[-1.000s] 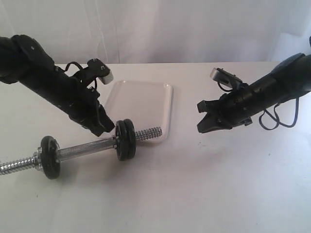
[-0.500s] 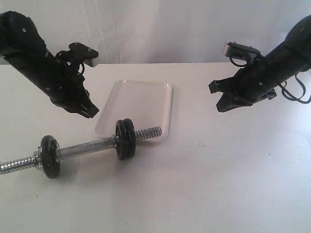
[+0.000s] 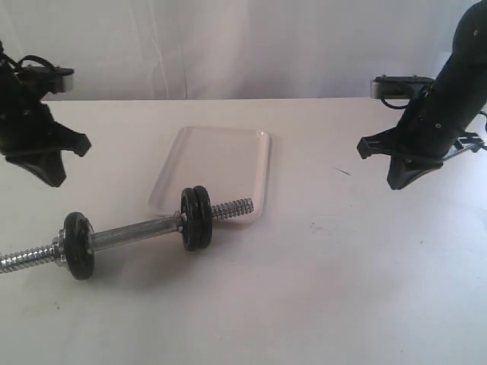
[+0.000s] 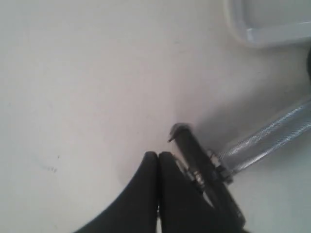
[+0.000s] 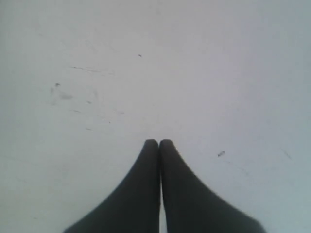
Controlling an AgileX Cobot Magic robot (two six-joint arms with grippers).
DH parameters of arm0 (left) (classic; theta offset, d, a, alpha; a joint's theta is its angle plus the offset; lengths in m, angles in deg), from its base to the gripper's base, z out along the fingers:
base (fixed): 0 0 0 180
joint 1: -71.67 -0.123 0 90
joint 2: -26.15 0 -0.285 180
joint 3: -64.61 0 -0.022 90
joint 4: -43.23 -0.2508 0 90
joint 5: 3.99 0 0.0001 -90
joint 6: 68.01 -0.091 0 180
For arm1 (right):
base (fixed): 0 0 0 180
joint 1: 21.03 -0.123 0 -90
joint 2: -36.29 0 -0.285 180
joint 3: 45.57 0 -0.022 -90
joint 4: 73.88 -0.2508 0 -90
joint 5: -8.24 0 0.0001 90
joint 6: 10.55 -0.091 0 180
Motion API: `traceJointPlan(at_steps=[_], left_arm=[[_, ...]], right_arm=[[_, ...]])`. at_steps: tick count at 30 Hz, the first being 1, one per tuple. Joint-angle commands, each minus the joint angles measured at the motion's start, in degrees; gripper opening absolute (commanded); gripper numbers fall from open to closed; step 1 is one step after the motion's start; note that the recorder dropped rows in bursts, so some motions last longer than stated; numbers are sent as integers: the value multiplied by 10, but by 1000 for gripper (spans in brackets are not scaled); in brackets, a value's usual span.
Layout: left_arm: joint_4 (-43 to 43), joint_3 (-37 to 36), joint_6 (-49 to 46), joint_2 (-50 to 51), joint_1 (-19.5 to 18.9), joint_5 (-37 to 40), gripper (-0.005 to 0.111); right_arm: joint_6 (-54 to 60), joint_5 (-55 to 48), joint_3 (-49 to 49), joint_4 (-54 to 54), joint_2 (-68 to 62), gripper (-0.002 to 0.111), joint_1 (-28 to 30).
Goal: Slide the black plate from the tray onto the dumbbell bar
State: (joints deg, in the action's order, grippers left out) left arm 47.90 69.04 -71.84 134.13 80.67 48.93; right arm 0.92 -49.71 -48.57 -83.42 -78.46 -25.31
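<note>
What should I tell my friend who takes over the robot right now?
Left hand: shut, holding nothing, beside the bar's end.
Right hand: shut, holding nothing, away from the bar.
Tray: no plate in it.
Dumbbell bar: carries all three black plates, a pair by the tray and a lone plate toward the other end.
Done: the plate looks loaded.
Left: probably nothing.

On your desk, the dumbbell bar lies at the tray's seven o'clock, its three o'clock end over the tray's rim.
</note>
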Motion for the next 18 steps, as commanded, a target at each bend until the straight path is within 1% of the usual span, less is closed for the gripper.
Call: traceJointPlan(at_steps=[1, 5, 8, 10, 13, 18], left_arm=[[0, 1, 31, -8, -54, 75, 0], [-16, 1, 42, -8, -89, 127, 0], [-51, 1, 53, -8, -109, 170, 0], [-83, 1, 63, -8, -118, 170, 0], [-105, 1, 67, -8, -119, 170, 0], [-97, 1, 65, -16, -117, 170, 0]], right_arm=[[-29, -20, -3, 38, 6, 0, 3], [-40, -37, -3, 49, 6, 0, 4], [-62, -49, -3, 55, 6, 0, 16], [-67, -57, -3, 57, 6, 0, 28], [-67, -73, -3, 66, 7, 0, 43], [-67, -90, -3, 77, 18, 0, 49]])
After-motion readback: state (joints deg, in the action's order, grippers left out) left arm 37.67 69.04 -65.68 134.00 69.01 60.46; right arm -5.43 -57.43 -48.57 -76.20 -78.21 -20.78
